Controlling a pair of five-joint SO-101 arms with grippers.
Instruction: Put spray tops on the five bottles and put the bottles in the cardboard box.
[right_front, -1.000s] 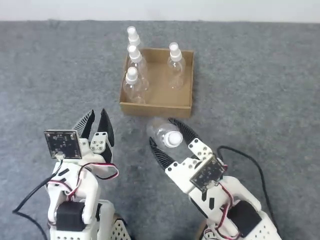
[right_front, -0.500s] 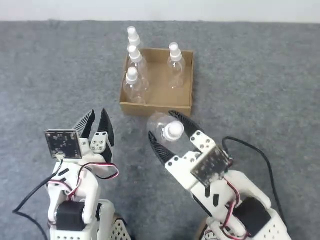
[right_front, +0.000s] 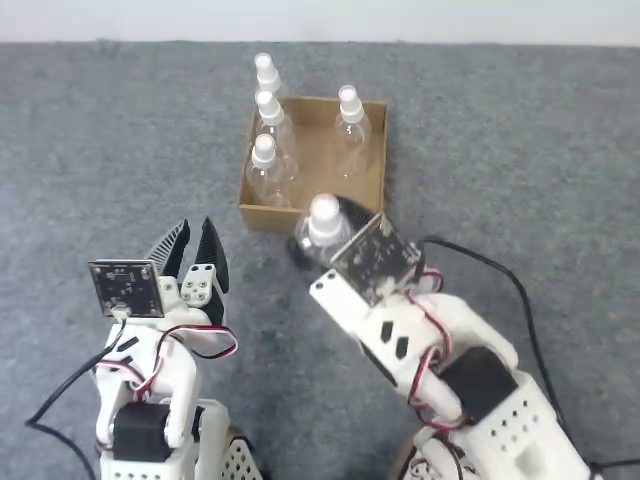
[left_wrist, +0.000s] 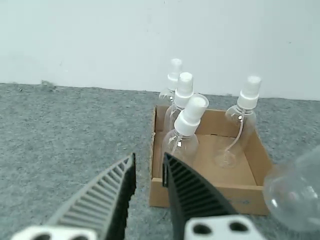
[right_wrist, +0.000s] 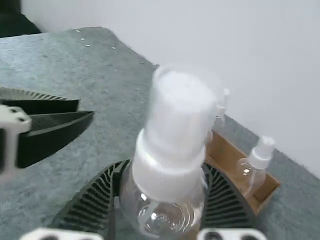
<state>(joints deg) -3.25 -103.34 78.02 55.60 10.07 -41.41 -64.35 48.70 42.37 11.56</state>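
My right gripper (right_front: 324, 240) (right_wrist: 165, 197) is shut on a clear bottle (right_front: 322, 222) (right_wrist: 167, 165) with a white spray top, held upright just in front of the cardboard box's (right_front: 312, 214) near wall. Two capped bottles (right_front: 264, 160) (right_front: 268, 112) stand in the box's left side and one (right_front: 350, 115) stands at its far right. Another capped bottle (right_front: 266, 72) stands inside, at the far left corner. My left gripper (right_front: 196, 238) (left_wrist: 149, 165) hovers left of the box, open by a narrow gap with nothing in it.
Grey carpet covers the table, with a white wall (left_wrist: 150, 40) behind the box. The box's middle floor (right_front: 318, 165) is bare. A black cable (right_front: 520, 330) trails beside the right arm.
My right gripper has raised the bottle from lying tilted to upright and carried it forward to the box's near wall. The left arm has not moved.
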